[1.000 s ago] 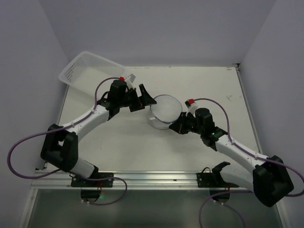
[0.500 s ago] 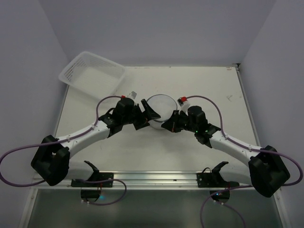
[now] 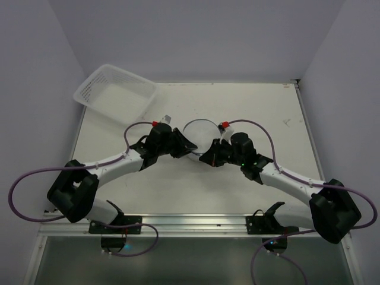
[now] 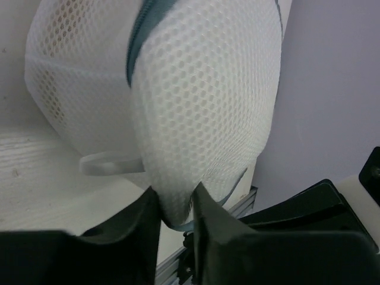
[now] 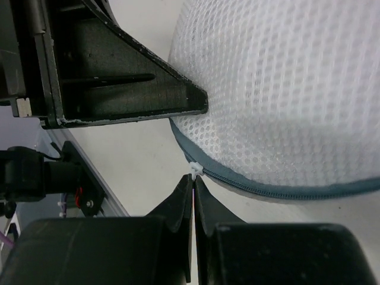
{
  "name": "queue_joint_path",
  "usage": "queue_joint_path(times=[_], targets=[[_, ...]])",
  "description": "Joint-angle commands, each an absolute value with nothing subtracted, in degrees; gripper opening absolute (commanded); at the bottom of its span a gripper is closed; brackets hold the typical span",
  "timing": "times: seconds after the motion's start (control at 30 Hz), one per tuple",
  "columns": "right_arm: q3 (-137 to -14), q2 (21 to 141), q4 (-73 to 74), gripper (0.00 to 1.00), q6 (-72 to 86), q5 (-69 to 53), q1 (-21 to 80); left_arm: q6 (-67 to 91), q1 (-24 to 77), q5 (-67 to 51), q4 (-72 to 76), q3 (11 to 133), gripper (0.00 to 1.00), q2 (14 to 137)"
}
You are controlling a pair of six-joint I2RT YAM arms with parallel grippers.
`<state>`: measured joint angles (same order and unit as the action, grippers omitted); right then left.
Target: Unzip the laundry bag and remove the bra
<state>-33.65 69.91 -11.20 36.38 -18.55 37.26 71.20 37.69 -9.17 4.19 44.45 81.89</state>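
The laundry bag point(image 3: 199, 132), a white mesh pod with a dark zipper rim point(image 5: 267, 189), sits mid-table between both arms. My left gripper point(image 3: 186, 148) is at its left side. In the left wrist view the left gripper point(image 4: 175, 195) is closing on a fold of the bag's mesh point(image 4: 202, 101) at its lower edge. My right gripper point(image 3: 209, 159) is at the bag's near side. In the right wrist view the right gripper point(image 5: 194, 178) is shut on the small white zipper pull point(image 5: 195, 170). The bra is hidden.
A white plastic lattice basket point(image 3: 116, 92) stands tilted at the back left corner, partly over the table edge. The left gripper's black finger point(image 5: 136, 89) lies close above the right gripper's tips. White walls enclose the table on three sides.
My left gripper came in from the left and is closing on the bag's mesh. The bag and the right gripper shifted slightly left.
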Motion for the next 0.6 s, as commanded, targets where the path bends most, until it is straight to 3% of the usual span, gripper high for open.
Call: queue_joint_path(times=[0.0,0.1,0.27,0.47,0.57], targets=[[-35.6,68.82,-10.29,0.0,32.97,-15.65,37.53,70.84,37.88,-9.23,8.44,45.53,0.23,82.44],[-35.68,67.42,-6.34,0.0,29.38,-12.16,37.36,68.74,37.18,-8.96,6.07,45.62,0.0,81.92],[-35.77,63.82,2.63,0.0,26.46,-5.55,32.63,62.06,31.39,-14.13,1.59,43.34,0.0,78.94],[-35.94,60.91,6.77,0.0,26.54,-6.85,22.34,43.91,25.05,-25.28,-6.83,46.65,0.0,79.71],[-38.4,62.66,6.77,0.0,24.88,-8.78,22.24,35.09,24.96,-30.03,-11.33,49.99,0.0,82.43]])
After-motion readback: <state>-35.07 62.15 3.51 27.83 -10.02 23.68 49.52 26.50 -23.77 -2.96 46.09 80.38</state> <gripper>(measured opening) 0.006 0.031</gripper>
